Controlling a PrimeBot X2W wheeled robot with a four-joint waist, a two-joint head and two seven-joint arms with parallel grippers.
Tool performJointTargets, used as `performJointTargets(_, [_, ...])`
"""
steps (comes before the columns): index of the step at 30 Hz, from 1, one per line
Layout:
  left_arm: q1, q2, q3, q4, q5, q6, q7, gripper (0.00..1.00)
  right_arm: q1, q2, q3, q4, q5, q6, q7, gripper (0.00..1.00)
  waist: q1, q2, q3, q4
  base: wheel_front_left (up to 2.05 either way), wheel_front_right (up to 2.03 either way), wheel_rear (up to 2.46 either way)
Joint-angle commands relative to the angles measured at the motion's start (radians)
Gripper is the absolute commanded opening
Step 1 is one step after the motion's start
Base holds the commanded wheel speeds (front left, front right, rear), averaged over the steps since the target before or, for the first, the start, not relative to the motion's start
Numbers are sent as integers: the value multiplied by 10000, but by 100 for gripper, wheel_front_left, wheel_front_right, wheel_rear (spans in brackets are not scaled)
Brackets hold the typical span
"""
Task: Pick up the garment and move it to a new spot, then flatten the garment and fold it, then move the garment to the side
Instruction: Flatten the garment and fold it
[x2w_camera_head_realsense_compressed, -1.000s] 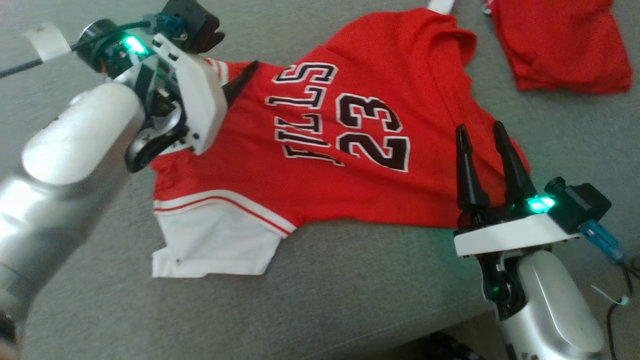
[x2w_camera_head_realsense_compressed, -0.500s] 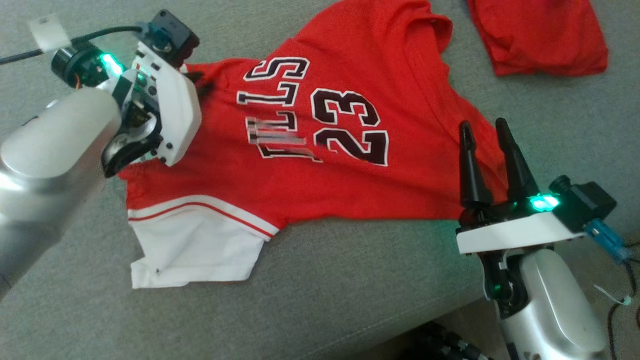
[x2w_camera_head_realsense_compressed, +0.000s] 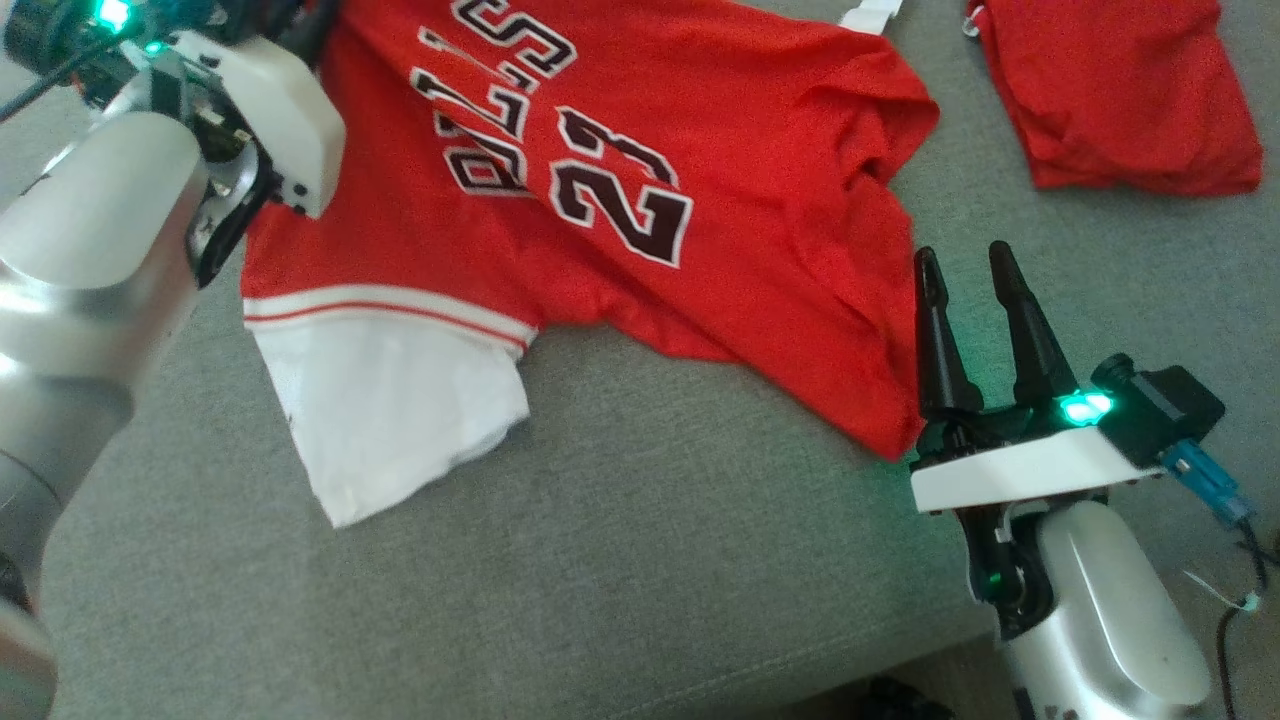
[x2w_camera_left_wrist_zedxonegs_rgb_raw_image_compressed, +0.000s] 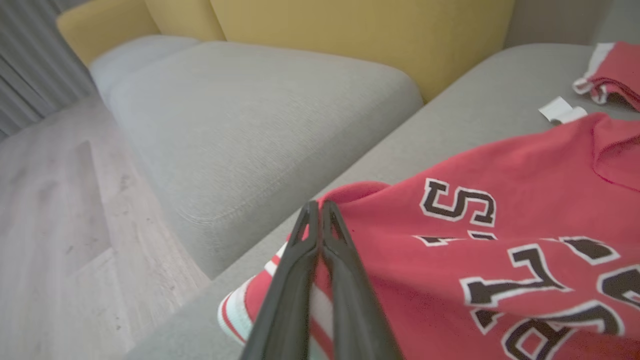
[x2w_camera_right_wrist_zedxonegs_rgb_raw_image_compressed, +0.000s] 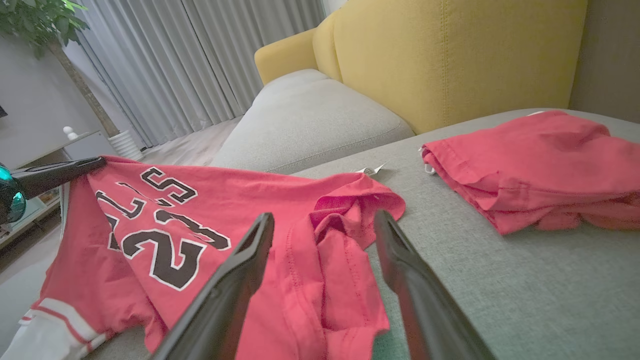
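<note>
1. A red shirt (x2w_camera_head_realsense_compressed: 780, 150) numbered 23 is lying rumpled across the grey cushion (x2w_camera_head_realsense_compressed: 650, 560), with its white sleeve (x2w_camera_head_realsense_compressed: 390, 400) spreading toward the cushion's near left.
2. Your left gripper (x2w_camera_left_wrist_zedxonegs_rgb_raw_image_compressed: 317, 220) is pinching shut on the shirt's edge by the cushion's left side, holding that corner up off the cushion.
3. Your right gripper (x2w_camera_head_realsense_compressed: 963, 262) is hovering with its fingers apart, gripping nothing, at the cushion's near right, just beside the shirt's bunched edge.
4. You are probably moving the shirt to a new spot. Try closing the right gripper on that bunched edge, so both ends are lifting together and nothing is dragging.
5. A folded red pile (x2w_camera_head_realsense_compressed: 1120, 90) is sitting at the cushion's far right, and a small white tag (x2w_camera_head_realsense_compressed: 870, 14) is lying at its far side. Both are crowding that end, so be steering away from them.
6. A wooden floor (x2w_camera_left_wrist_zedxonegs_rgb_raw_image_compressed: 50, 210) is showing beyond the cushion's left side, so loose cloth is risking a slide off. A yellow backrest (x2w_camera_right_wrist_zedxonegs_rgb_raw_image_compressed: 450, 55) is rising behind the cushion.
</note>
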Motion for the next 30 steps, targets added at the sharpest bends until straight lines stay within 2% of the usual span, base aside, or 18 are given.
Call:
performJointTargets(1, [-807,210,512,108,144,200,-375,0,-65,-58,177,-256,-80,65,-108,100,1,0,-74,82,0,0,0])
performJointTargets(5, [-959,-103,677,717,319,492,-1509,0,-65,-58,183,-223,-121,65,-108,100,1,0,-123,179,0,0,0])
performJointTargets(6, [-931,-196,665,863,329,464,-1641,77,-62,-58,186,-213,-128,65,-108,100,1,0,-136,198,0,0,0])
performJointTargets(7, [-888,-284,648,1034,317,439,-1684,100,-59,-58,186,-200,-133,65,-108,100,1,0,-152,215,0,0,0])
performJointTargets(9, [-825,-451,591,1294,324,339,-1788,100,-55,-58,168,-171,-144,65,-108,100,1,0,-182,257,0,0,0])
performJointTargets(15, [-617,-805,935,1806,135,469,-2395,100,-24,-58,48,-172,-195,65,-108,100,1,0,-366,496,0,0,0])
performJointTargets(19, [-351,-923,1517,1567,-8,736,-2575,100,50,-58,-105,-171,-312,65,-108,100,1,0,-619,814,0,0,0])
performJointTargets(24, [651,-671,2914,-446,586,1548,-2589,100,148,-58,-396,-153,-537,65,-108,100,1,0,-959,1395,0,0,0])
performJointTargets(30, [3433,-339,4545,-3364,1578,2469,-2592,100,311,-58,-668,-91,-828,65,-108,100,1,0,-1400,2122,0,0,0])
